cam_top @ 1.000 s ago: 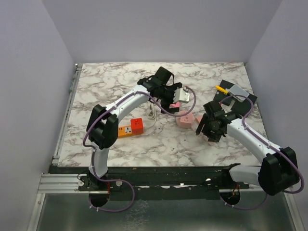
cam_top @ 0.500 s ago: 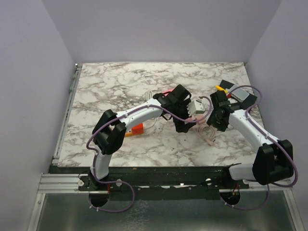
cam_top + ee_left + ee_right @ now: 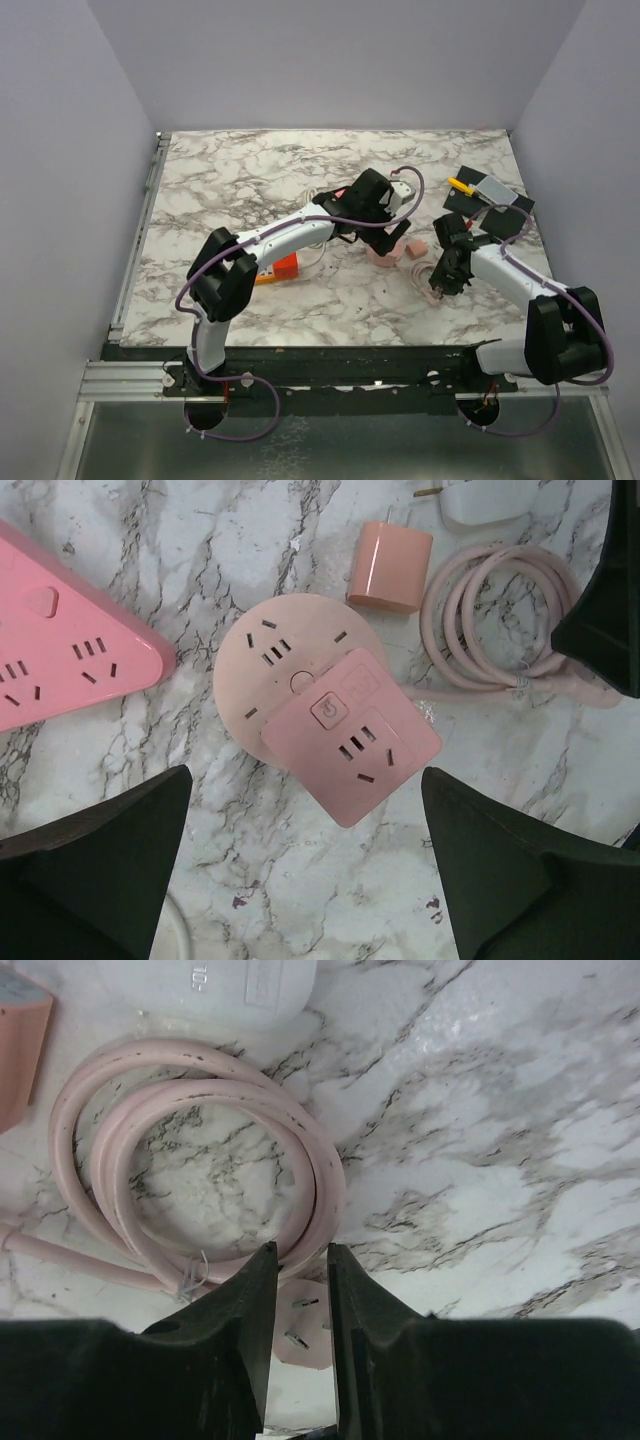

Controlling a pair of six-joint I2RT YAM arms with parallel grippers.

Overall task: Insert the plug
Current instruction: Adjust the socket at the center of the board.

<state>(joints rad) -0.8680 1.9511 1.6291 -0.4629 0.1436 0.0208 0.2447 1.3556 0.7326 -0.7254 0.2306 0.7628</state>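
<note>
The pink plug lies prongs up on the marble, at the end of a coiled pink cable. My right gripper stands over it, jaws drawn in close against the plug's two sides. From above, this gripper covers the plug beside the coil. The pink socket, a square block on a round base, lies face up. My left gripper hangs wide open just above it, holding nothing. The top view shows that gripper behind the socket.
A pink triangular power strip, a pink adapter cube and a white charger lie around the socket. An orange power strip sits at the left with a white cord. Black pads with a yellow item lie at the back right.
The left arm moved a short way to above the pink socket. My right gripper moved toward the near edge onto the cable coil and narrowed its jaws around the plug.
</note>
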